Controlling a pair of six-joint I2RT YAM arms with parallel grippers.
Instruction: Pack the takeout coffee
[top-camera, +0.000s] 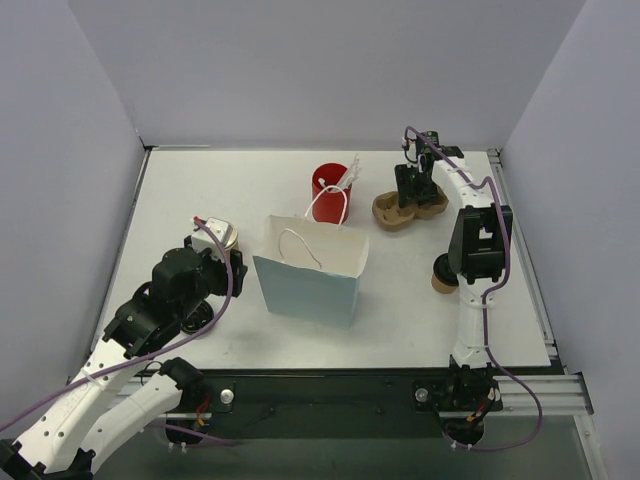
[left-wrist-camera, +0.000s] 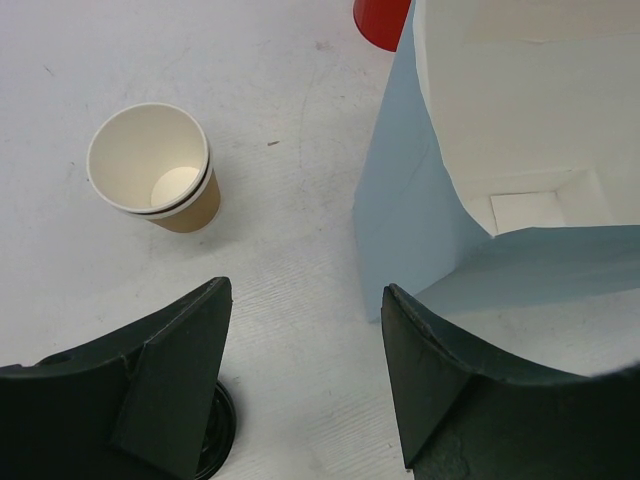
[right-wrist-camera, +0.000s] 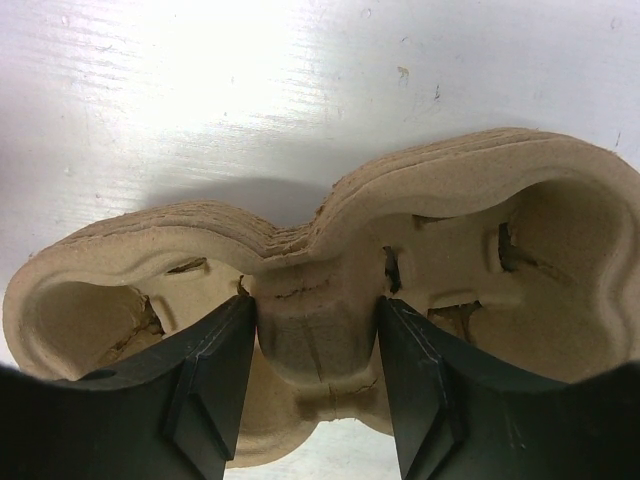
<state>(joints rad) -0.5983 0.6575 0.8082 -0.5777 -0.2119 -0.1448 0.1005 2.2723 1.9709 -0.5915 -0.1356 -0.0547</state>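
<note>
Right gripper (right-wrist-camera: 315, 312) straddling pulp carrier (right-wrist-camera: 470, 200), blue bag (top-camera: 305, 290) mid-table

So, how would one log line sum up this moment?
left gripper: open, near paper bag | right gripper: straddling cup carrier | takeout coffee: not bagged yet

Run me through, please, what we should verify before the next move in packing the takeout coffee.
1. Right gripper astride the centre bridge of the cup carrier: ok.
2. Jaws actually clamped on that bridge: cannot tell.
3. Carrier pockets free to take a cup: ok.
4. Bag upright with its mouth open: ok.
5. Takeout coffee seated in the carrier: not ok; it stands on the table beside the right arm, partly hidden.
6. Left gripper open and holding nothing: ok.
</note>
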